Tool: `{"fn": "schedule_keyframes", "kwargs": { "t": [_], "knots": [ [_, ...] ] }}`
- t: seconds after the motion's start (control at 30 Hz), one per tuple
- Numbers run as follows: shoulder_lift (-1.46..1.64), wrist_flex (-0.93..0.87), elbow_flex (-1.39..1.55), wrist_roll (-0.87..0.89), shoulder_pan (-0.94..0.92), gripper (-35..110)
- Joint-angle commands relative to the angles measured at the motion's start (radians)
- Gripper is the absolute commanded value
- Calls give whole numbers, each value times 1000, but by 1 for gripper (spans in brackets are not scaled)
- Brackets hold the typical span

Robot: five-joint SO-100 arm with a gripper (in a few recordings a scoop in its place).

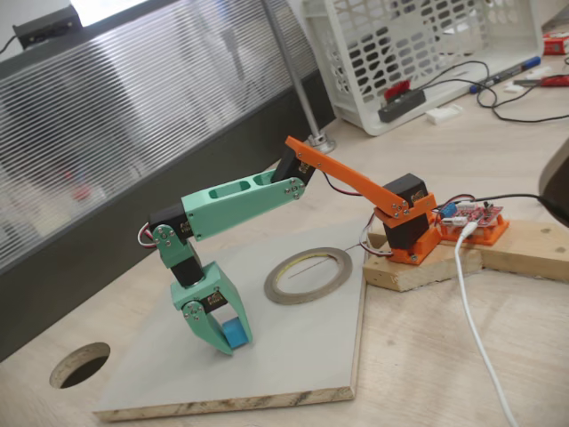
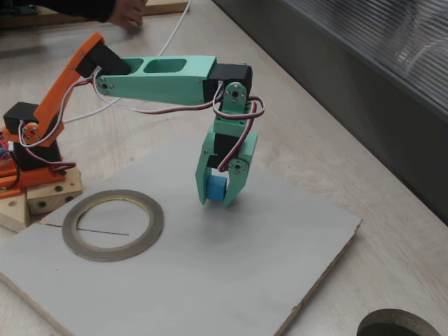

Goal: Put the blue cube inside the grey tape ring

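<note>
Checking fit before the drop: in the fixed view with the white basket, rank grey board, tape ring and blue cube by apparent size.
1. Grey board
2. Grey tape ring
3. Blue cube, between the end effector fingers

Sky-blue cube point(image 2: 215, 188), mint-green fingers point(image 2: 234, 187), grey-silver tape ring point(image 2: 112, 225), pale grey board point(image 2: 210, 273)

A grey board point(image 1: 293, 356) with raw chipboard edges lies flat on the pale wooden table point(image 1: 444, 356). A dark round cut-out hole point(image 1: 80, 365) sits in the table just beside the board's near left corner in a fixed view. A white lattice basket point(image 1: 418, 53) stands at the far right, with a blue-capped marker point(image 1: 507, 73) near it. A white cable point(image 1: 476, 329) crosses the table at right. A ribbed translucent panel point(image 1: 133, 116) runs along the far edge.
</note>
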State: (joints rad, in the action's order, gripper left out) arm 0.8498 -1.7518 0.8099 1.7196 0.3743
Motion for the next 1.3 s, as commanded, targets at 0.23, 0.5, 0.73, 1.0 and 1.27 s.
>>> {"fn": "schedule_keyframes", "kwargs": {
  "t": [0.23,0.5,0.73,1.0,1.27],
  "knots": [
    [206,-9,5,17,12,3],
    [552,-20,6,17,20,3],
    [577,-8,107,11,3,3],
    [831,-5,552,6,-255,4],
    [982,3,966,6,-425,4]
  ]
}}
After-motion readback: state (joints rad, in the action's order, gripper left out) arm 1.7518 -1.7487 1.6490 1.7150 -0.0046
